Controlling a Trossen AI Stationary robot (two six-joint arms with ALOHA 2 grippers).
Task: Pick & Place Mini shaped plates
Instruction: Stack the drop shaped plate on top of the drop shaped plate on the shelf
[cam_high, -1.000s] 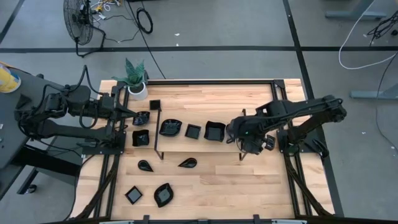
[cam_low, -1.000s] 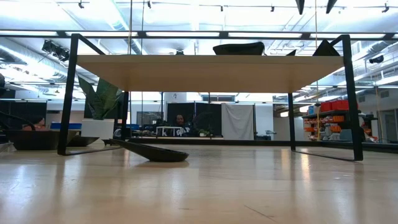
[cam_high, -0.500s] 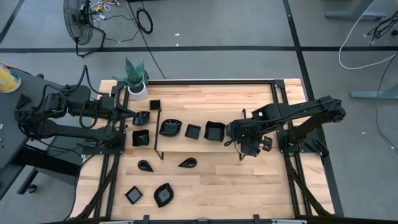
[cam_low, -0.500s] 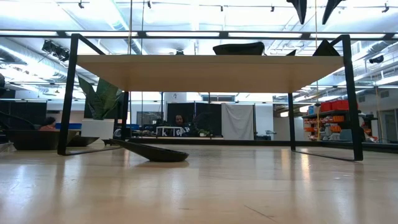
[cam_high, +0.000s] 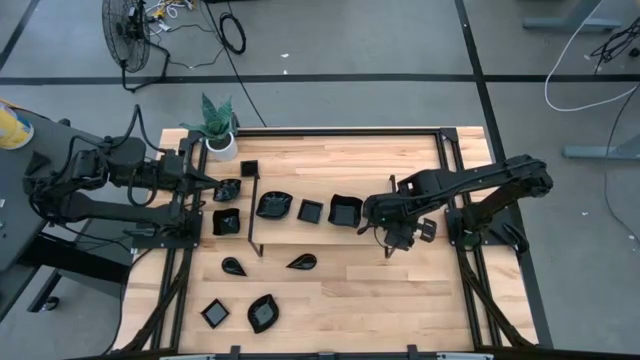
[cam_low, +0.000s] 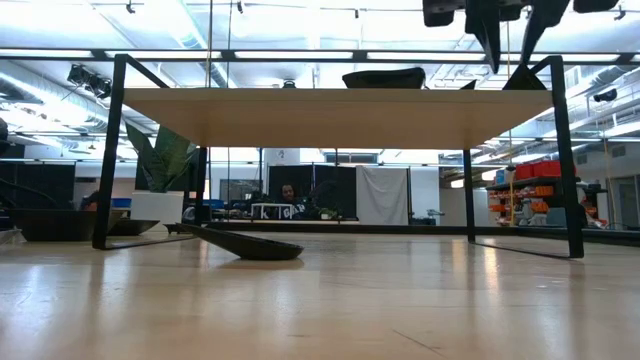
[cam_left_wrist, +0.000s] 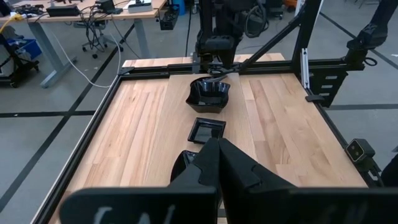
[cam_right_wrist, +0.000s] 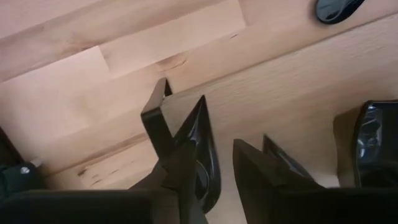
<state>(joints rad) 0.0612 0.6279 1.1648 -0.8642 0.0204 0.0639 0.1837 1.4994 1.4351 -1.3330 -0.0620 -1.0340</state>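
Observation:
Several glossy black mini shaped plates lie about the table. In the high view a row of three has a wavy square plate (cam_high: 345, 210) at its right end. In the low view this plate (cam_low: 520, 77) rests on a raised wooden shelf (cam_low: 340, 115) with black legs. My right gripper (cam_high: 388, 243) points down just right of that plate, its fingers (cam_low: 488, 35) apart, with a black teardrop plate showing between them (cam_right_wrist: 221, 121). The wavy plate (cam_right_wrist: 376, 143) lies outside the fingers. My left gripper (cam_high: 215, 182) waits shut at the table's left, above a small plate (cam_high: 228, 190).
A leaf plate (cam_high: 272, 205) and a flat square plate (cam_high: 310, 210) complete the row. Teardrop plates (cam_high: 300, 262) and other plates (cam_high: 262, 313) lie toward the near edge. A potted plant (cam_high: 220, 135) stands at the far left, and a thin black frame (cam_high: 255, 215) left of the row.
My right gripper has come down toward the shelf, beside the wavy square plate, and drifted slightly toward the table's left. In the low view its fingers have dropped from the top edge to just above the shelf. No plate has moved.

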